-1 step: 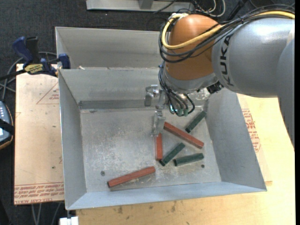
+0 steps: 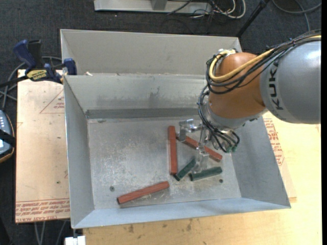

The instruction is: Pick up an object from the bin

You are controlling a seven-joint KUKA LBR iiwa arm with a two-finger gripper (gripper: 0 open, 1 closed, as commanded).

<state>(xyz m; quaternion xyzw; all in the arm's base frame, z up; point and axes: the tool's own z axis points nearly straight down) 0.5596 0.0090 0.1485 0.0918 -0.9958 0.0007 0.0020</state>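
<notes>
My gripper (image 2: 195, 141) hangs low over the right half of the bin, under the arm's orange cover. It is open, with one metal finger (image 2: 186, 126) at the upper left and the other at the lower right. A long red bar (image 2: 214, 154) lies slanted between the fingers, partly hidden by them. Just left stands a long red bar (image 2: 172, 151), running near to far. Below the gripper lie two dark green bars, one slanted (image 2: 184, 170) and one nearly level (image 2: 206, 174), their ends close together.
Another long red bar (image 2: 143, 193) lies near the bin's front wall, left of centre. The bin's right wall slopes up close beside the gripper. The arm's cables hang round the wrist above the bars.
</notes>
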